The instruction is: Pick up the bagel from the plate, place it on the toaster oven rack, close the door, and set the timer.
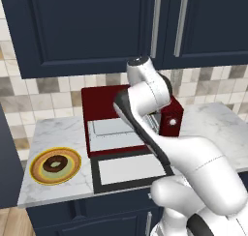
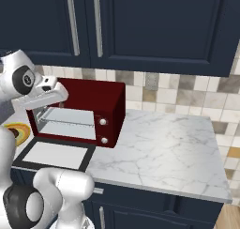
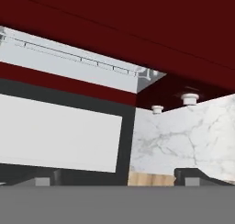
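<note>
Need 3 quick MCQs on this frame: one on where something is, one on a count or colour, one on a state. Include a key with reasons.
1. Where is the bagel?
A. on the plate
B. on the rack
C. on the open door

2. How many white knobs does the toaster oven have on its right panel?
A. one
B. two
C. four

3. What state is the door in?
A. shut upright
B. dropped open, lying flat
C. taken off

Key:
1 A: the dark ring sits in the middle of the plate, left of the oven.
2 B: two knobs show one above the other.
3 B: the glass panel lies flat in front of the cavity, with the rack exposed.
</note>
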